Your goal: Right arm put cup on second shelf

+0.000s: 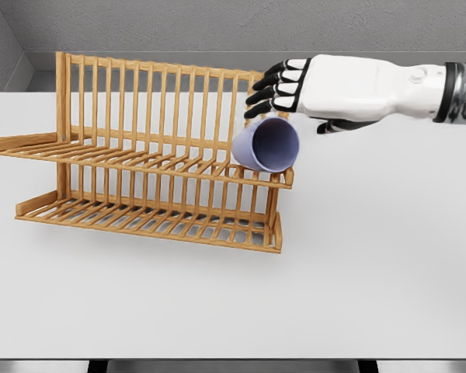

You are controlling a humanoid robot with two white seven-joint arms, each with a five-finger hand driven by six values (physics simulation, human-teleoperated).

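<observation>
- The cup [267, 144], a pale lilac mug, lies tipped on its side right of the frame's centre, mouth toward the camera, at the right end of the wooden rack's [140, 167] upper tier
- The right hand [283, 87], entering from the upper right, has its fingers curled over the cup's top edge; whether they truly pinch it I cannot tell
- It looks rigid, light and smooth, likely slippery
- Best held across rim and wall, since 1 roll could send it off the slats
</observation>
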